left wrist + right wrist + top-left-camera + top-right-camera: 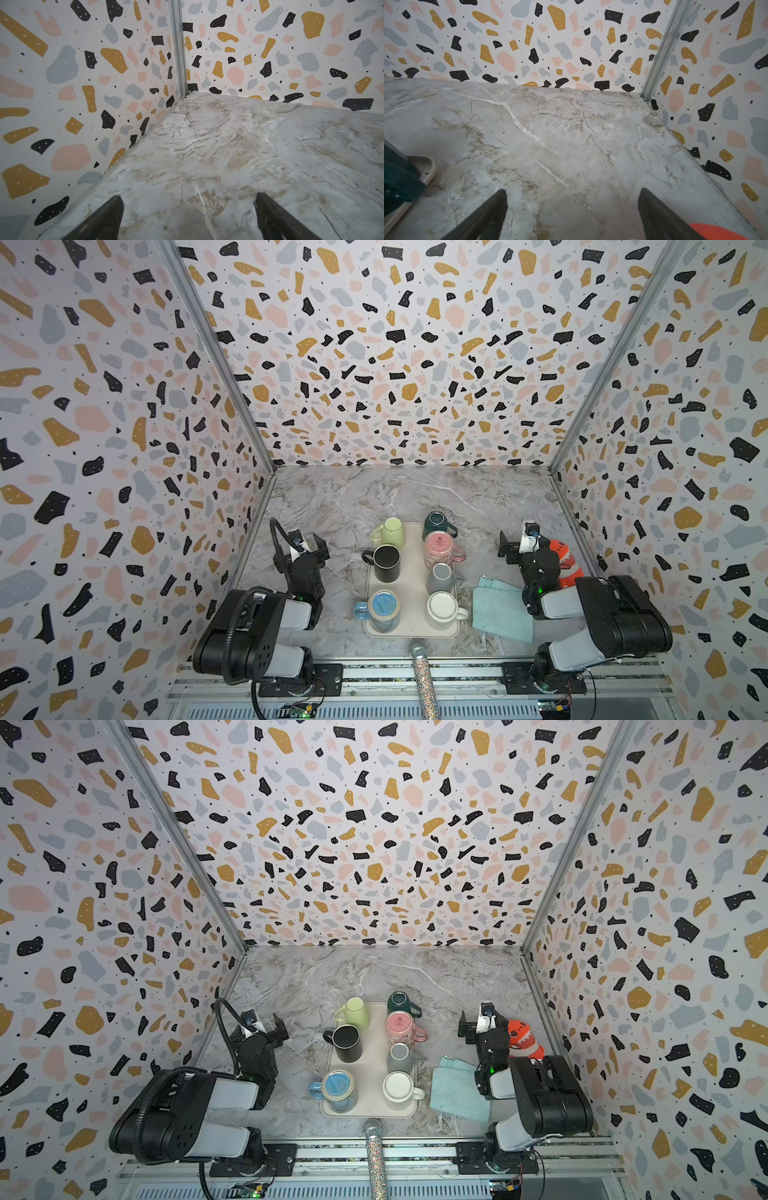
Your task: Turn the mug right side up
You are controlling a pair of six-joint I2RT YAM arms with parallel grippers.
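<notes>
A beige tray (pixel 415 556) in the middle of the marble table carries several mugs. The pink mug (pixel 440 547), white mug (pixel 444 606) and blue mug (pixel 383 609) stand bottom up. The black mug (pixel 386 562) stands mouth up. Light green (pixel 392 532), dark green (pixel 436 524) and grey (pixel 440 577) mugs also stand there. My left gripper (pixel 309 541) (pixel 188 197) hangs open left of the tray, nothing between its fingers. My right gripper (pixel 509 549) (pixel 572 192) hangs open right of it, also empty. The dark green mug (pixel 396 176) shows in the right wrist view.
A teal cloth (pixel 500 610) lies right of the tray, under the right arm. An orange toy (pixel 563 560) sits by the right wall. A glittery microphone (pixel 422 672) lies at the front edge. Patterned walls close in the left, right and back.
</notes>
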